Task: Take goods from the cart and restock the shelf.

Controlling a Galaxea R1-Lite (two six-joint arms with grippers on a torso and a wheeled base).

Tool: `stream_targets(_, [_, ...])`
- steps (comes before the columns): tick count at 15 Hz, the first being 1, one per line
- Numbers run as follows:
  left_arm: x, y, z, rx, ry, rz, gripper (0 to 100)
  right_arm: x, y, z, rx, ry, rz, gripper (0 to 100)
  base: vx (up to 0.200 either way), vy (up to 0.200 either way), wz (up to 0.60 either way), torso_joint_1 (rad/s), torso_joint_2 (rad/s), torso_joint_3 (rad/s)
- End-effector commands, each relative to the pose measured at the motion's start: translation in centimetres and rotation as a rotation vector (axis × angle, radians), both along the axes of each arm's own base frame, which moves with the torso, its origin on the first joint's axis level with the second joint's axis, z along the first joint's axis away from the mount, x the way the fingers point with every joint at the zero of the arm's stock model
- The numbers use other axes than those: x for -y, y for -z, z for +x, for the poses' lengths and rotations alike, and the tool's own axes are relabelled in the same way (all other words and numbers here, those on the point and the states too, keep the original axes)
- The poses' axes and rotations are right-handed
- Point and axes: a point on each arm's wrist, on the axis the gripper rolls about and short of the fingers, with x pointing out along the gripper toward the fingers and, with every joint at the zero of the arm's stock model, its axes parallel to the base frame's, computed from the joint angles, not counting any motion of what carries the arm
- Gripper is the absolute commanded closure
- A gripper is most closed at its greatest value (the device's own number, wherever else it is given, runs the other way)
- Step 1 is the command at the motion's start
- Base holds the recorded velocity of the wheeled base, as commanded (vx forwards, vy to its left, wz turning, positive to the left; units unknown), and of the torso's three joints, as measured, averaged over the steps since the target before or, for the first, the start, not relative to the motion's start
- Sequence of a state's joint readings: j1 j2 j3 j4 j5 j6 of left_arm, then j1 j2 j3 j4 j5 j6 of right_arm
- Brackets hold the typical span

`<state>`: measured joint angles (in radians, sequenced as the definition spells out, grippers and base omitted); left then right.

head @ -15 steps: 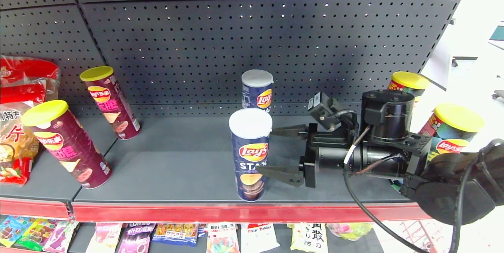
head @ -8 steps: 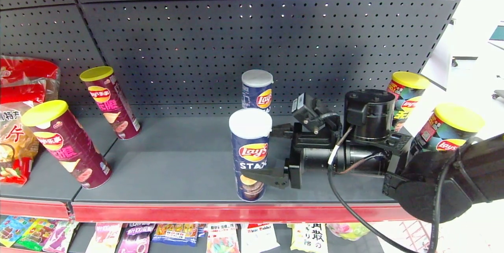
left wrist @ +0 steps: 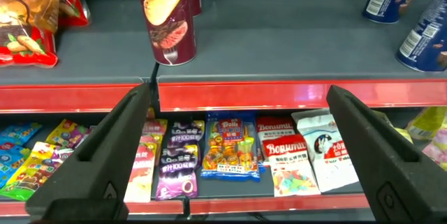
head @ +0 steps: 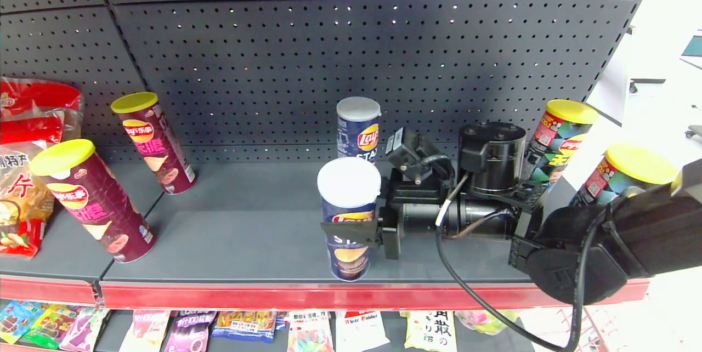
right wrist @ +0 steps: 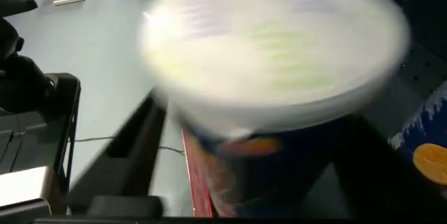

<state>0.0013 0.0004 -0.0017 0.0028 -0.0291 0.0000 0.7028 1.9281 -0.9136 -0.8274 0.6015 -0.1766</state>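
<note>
In the head view we see the right gripper (head: pixel 351 212) with its fingers closed on the blue chip can (head: pixel 349 198), which stands near the front edge of the shelf (head: pixel 247 231) with a 2nd blue can (head: pixel 358 127) behind it. We judge this pick-up under way, with the lift still to come. In the left wrist view the left gripper (left wrist: pixel 237 90) hangs before the snack packets (left wrist: pixel 230 151), fingers wide apart and empty. In the right wrist view the can's white lid (right wrist: pixel 279 49) sits blurred between the 2 fingers.

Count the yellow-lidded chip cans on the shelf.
4: front maroon can and rear maroon can at left; rear multicoloured can and front multicoloured can at right. The right arm may hide others.
</note>
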Motion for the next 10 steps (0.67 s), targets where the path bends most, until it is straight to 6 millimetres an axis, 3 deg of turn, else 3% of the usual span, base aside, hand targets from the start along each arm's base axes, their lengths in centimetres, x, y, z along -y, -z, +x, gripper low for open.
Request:
stream_targets(1, [0.0, 0.0, 0.0, 0.0, 0.0, 0.0, 0, -0.1, 0.3, -0.2, -0.004, -0.003, -0.007, 100, 0.0, 0.0, 0.0, 0.0, 0.0, 0.0])
stream_targets(10, [0.0, 0.0, 0.0, 0.0, 0.0, 0.0, 0, -0.4, -1.0, -1.0, 0.016, 0.233, 0.035, 100, 0.0, 0.0, 0.0, 0.0, 0.0, 0.0])
